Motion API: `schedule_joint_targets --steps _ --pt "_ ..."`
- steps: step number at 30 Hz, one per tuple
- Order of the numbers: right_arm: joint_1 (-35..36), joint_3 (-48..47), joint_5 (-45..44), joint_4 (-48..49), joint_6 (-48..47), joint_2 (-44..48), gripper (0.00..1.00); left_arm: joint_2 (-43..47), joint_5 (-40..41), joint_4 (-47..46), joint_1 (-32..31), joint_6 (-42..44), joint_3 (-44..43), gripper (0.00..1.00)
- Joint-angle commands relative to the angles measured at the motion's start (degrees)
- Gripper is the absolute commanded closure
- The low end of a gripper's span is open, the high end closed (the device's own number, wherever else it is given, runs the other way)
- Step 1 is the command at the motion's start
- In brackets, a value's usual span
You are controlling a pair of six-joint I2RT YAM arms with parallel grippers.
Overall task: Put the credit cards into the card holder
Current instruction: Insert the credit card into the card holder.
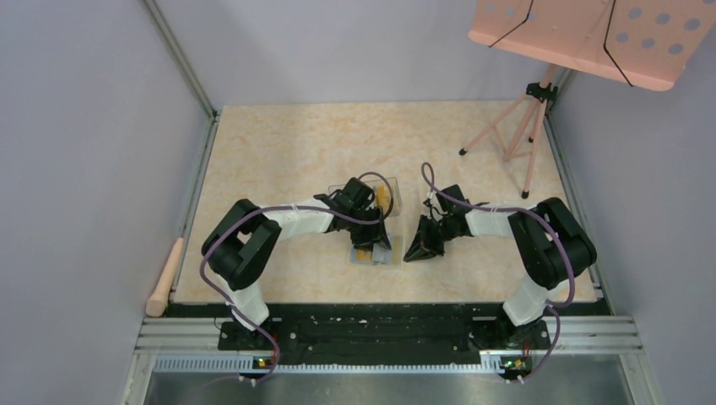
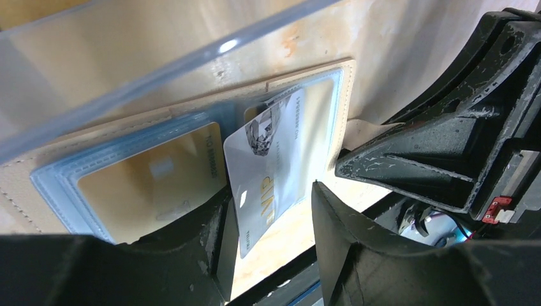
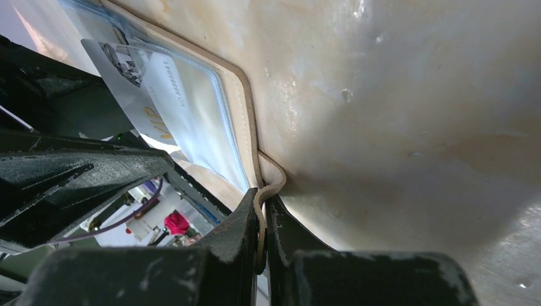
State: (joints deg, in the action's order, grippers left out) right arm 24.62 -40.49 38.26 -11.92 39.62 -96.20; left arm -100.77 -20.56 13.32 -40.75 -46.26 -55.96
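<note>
The card holder lies open on the table, beige with blue clear pockets. A golden credit card sits inside its left pocket. A silver-white credit card with gold lettering is part way into the right pocket, and its lower end sticks out. My left gripper is open around that end. The card leans on the left finger, and the right finger stands apart from it. My right gripper is shut on the card holder's beige strap at its right edge. From above, the left gripper is over the holder and the right gripper is apart from it, at the holder's right edge.
A clear plastic box stands just behind the holder; its wall fills the top of the left wrist view. A pink perforated board on a tripod is at the back right. A wooden handle lies off the table's left edge.
</note>
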Motion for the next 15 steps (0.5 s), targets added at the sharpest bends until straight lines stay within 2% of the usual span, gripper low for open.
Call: schedule_joint_targets --steps 1,6,11,14,15 --pt "0.98 0.07 -1.05 -0.69 -1.41 -1.26 1.0 -3.27 -2.88 2.04 -2.07 2.3 -4.41 0.51" --pt "0.98 -0.03 -0.13 0.17 -1.31 -1.53 1.0 -4.82 -5.5 3.3 -3.13 3.26 -6.66 0.51" --pt "0.95 -0.05 -0.05 0.19 -1.45 -1.34 1.0 -4.22 -0.11 12.49 -4.13 6.88 -10.96 0.48" --pt "0.97 0.06 -0.05 0.15 -1.62 -1.27 1.0 -2.95 3.61 16.45 -4.27 7.97 -11.82 0.42" --pt "0.96 0.06 -0.11 0.15 -1.59 -1.33 1.0 -2.48 5.09 17.43 -4.29 8.14 -11.83 0.09"
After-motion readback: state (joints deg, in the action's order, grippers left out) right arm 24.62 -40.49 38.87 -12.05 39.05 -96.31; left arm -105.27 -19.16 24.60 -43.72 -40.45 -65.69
